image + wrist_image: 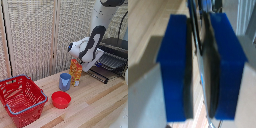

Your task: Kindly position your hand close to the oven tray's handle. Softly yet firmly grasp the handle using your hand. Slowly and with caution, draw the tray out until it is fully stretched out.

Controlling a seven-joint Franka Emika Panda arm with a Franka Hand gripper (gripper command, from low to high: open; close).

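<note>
The black-and-silver oven stands at the exterior view's right on the wooden table. Its oven tray, a rack of thin bars, sticks out of the front towards the table's middle. The dark handle runs along the tray's front edge. My hand hangs from the white-and-black arm right at that edge, with its fingertips mostly hidden by the wrist. In the wrist view the two blue fingers stand close together with a thin dark bar, the handle, pinched between them. My gripper is shut on it.
A blue cup and an orange-yellow bottle stand just beside the tray's front. A red bowl lies nearer the table's front edge, and a red plastic basket sits at the exterior view's left. A slatted screen closes the back.
</note>
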